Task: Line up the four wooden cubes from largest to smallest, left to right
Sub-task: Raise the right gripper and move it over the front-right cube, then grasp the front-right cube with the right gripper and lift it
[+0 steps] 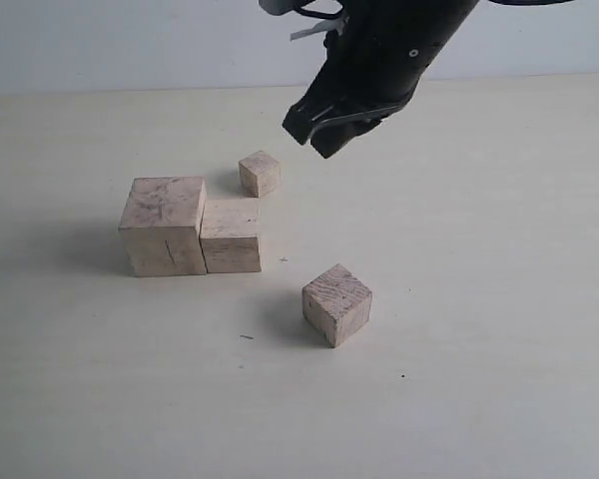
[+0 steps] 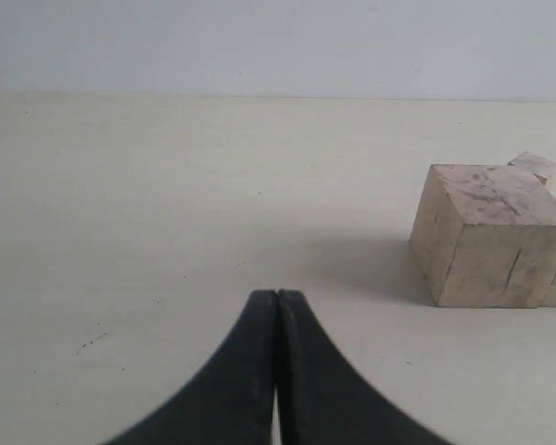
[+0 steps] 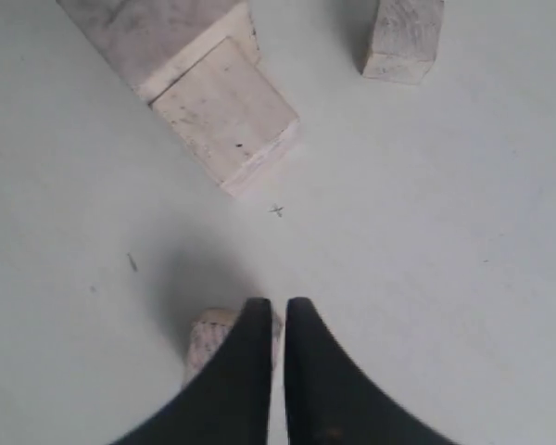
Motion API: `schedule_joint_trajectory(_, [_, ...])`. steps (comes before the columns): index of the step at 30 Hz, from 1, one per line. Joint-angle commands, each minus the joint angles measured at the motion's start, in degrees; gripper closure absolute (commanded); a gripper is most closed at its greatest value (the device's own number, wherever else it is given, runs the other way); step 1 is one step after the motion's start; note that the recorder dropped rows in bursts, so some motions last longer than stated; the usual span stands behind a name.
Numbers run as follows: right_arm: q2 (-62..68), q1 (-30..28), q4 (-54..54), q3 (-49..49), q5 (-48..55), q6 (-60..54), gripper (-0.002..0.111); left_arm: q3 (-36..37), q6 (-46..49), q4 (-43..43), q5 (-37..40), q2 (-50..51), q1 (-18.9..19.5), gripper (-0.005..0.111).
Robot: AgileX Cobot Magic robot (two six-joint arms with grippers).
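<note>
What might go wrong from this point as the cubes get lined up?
The right gripper hangs shut; lowering like that would shove a cube rather than grasp it. The third cube sits apart, askew to the row, so it may land crooked beside the second cube. The smallest cube stands close behind, easily knocked.

No letters, numbers, labels, brand marks or signs can be read on the wooden cubes [image 1: 163, 225] or the desk [image 1: 479, 399] beneath them

Four wooden cubes [image 1: 165, 225] [image 1: 231, 235] [image 1: 336, 304] [image 1: 260, 173]; two grippers [image 2: 276, 306] [image 3: 278, 311].
</note>
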Motion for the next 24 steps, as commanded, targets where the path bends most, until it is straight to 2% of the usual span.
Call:
schedule_joint_trajectory(1, [-1.0, -0.1, 1.6, 0.2, 4.0, 7.7, 0.108, 0.0, 0.1, 0.0, -0.7, -0.3, -0.3, 0.107])
schedule_joint_trajectory(5, [-2.3, 0.2, 1.8, 5.4, 2.8, 10.6, 0.108, 0.0, 0.1, 0.0, -0.7, -0.3, -0.3, 0.107])
schedule_joint_trajectory(10, [-4.4, 3.3, 1.8, 16.9, -4.8, 10.6, 0.108, 0.0, 0.1, 0.0, -0.7, -0.3, -0.3, 0.107])
schedule_joint_trajectory(13, [-4.4, 5.0, 1.4, 20.7, -9.1, 10.6, 0.102, 0.0, 0.1, 0.0, -0.7, -0.3, -0.3, 0.107])
schedule_joint_trajectory(15, [-4.2, 5.6, -0.1, 21.8, -11.1, 9.9, 0.093, 0.0, 0.1, 0.0, -0.7, -0.3, -0.3, 0.107])
schedule_joint_trajectory(17, [-3.6, 5.9, -0.9, 21.7, -11.6, 9.0, 0.078, 0.0, 0.1, 0.0, -0.7, -0.3, -0.3, 0.107])
schedule_joint_trajectory(18, [-3.2, 5.9, -1.1, 21.7, -12.3, 8.9, 0.06, 0.0, 0.1, 0.0, -0.7, -0.3, -0.3, 0.107])
schedule_joint_trajectory(20, [-2.0, 5.9, -1.2, 21.7, -13.4, 9.1, 0.035, 0.0, 0.1, 0.0, -0.7, -0.3, -0.3, 0.107])
schedule_joint_trajectory(22, [0.1, 5.9, -1.3, 21.7, -14.3, 9.3, 0.026, 0.0, 0.1, 0.0, -0.7, -0.3, -0.3, 0.107])
schedule_joint_trajectory(24, [2.1, 5.9, -2.0, 21.7, -15.8, 10.6, 0.026, 0.0, 0.1, 0.0, -0.7, -0.3, -0.3, 0.107])
